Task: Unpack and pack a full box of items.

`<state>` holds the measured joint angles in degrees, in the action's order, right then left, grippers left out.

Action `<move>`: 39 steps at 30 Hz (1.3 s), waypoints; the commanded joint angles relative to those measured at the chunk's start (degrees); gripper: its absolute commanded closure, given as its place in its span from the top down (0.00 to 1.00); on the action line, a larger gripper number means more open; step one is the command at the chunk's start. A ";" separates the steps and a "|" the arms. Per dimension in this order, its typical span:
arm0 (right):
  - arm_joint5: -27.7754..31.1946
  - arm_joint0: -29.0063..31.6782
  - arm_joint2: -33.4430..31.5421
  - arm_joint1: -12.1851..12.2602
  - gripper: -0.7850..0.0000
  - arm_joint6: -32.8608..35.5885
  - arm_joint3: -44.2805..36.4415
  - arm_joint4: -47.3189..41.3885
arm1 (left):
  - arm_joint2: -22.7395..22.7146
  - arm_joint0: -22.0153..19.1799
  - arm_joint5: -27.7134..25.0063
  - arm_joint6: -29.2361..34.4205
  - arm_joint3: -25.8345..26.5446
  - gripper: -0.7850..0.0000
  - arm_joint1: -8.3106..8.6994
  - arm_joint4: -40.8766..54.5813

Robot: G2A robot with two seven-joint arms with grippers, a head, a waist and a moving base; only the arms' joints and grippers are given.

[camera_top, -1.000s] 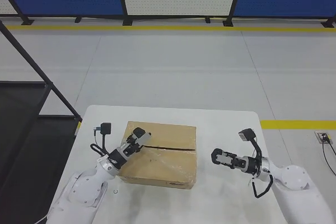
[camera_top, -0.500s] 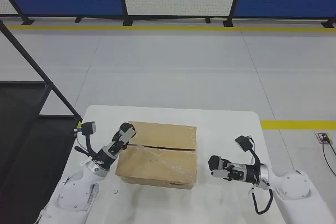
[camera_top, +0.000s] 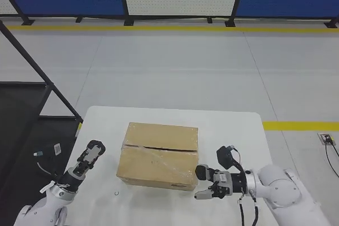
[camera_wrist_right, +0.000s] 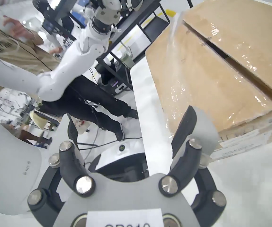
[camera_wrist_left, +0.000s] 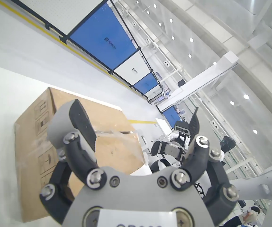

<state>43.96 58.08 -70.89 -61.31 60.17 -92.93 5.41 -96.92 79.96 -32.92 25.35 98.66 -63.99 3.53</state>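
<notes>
Box (camera_top: 161, 155) with printed side symbols sits between left gripper (camera_top: 94, 147) and right gripper (camera_top: 201, 182), both fingers released

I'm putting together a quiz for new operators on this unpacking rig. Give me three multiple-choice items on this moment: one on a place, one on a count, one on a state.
1. Where does the cardboard box stand?
A. on the floor
B. on the white table, between the left gripper and the right gripper
C. lifted in the air

2. How many boxes are on the table?
A. one
B. two
C. three

3. How is the left gripper?
A. shut on the box
B. shut on tape
C. open, holding nothing

Answers: 1 B, the top view shows it mid-table with a gripper on either side; 2 A, a single box is there; 3 C, its jaws stand wide apart with nothing between them.
</notes>
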 commanded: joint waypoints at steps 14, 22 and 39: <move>-7.24 6.15 -1.80 -0.72 1.00 -25.23 -10.03 28.14 | 2.76 -0.30 0.12 0.19 -0.50 1.00 -0.12 0.18; -6.83 5.82 1.35 -0.86 1.00 -26.84 -14.82 40.64 | 2.74 -0.04 0.02 -0.19 -0.42 1.00 -0.08 0.19; -26.16 3.24 16.71 -3.54 0.43 -25.28 -18.29 72.99 | 2.70 0.55 -0.30 -1.02 0.04 1.00 -0.03 0.16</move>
<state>18.65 61.63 -54.53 -64.70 34.10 -111.56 77.81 -94.19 80.51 -33.16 24.33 98.66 -64.03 3.69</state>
